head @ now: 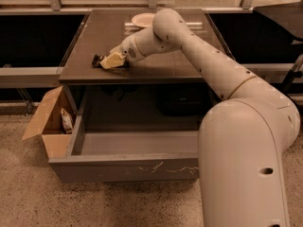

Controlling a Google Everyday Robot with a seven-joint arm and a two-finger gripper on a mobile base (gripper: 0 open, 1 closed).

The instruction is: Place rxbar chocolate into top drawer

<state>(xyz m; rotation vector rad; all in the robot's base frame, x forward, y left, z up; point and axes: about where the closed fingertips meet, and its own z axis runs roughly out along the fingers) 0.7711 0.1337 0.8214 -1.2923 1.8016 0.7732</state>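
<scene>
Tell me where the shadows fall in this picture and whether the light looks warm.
Camera view: warm, yellowish light throughout; the gripper, low over the left part of the table, casts a small dark shadow on it; the space under the table, behind the open top drawer, lies in deep shadow; the pale arm looks brightest.
</scene>
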